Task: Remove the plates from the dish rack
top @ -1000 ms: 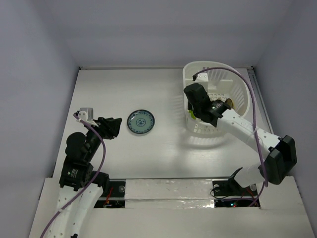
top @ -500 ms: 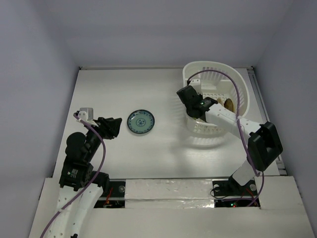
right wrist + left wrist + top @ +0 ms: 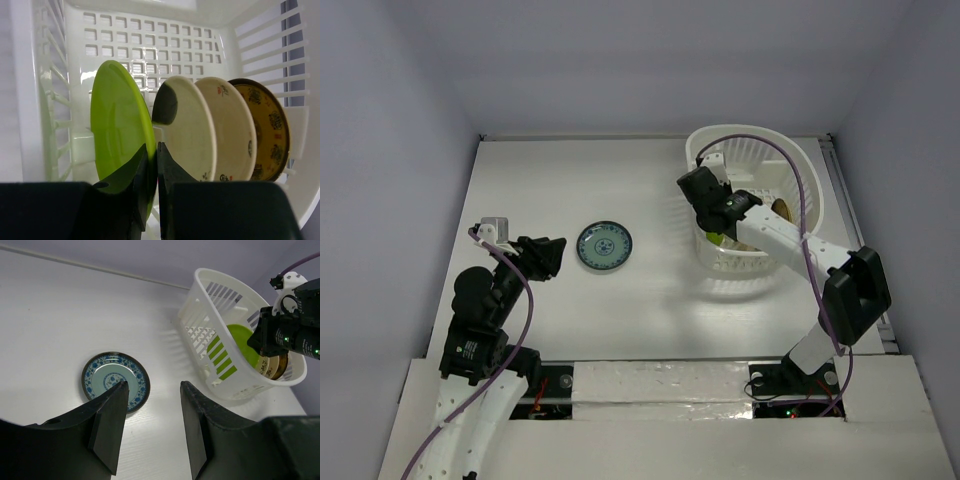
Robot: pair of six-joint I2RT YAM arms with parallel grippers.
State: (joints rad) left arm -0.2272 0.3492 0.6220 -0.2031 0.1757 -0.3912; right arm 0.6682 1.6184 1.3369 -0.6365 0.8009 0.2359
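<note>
Right hand (image 3: 152, 150) pinches the rim of the lime green plate (image 3: 117, 120), standing inside the dish rack (image 3: 150, 40) beside three more plates (image 3: 200, 130). One blue-patterned plate (image 3: 604, 246) lies on the table (image 3: 540, 180), well left of the rack. Left hand (image 3: 152, 395) is half-open and empty.

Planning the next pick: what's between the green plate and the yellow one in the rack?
Two cream plates on edge, shown in the right wrist view.
</note>
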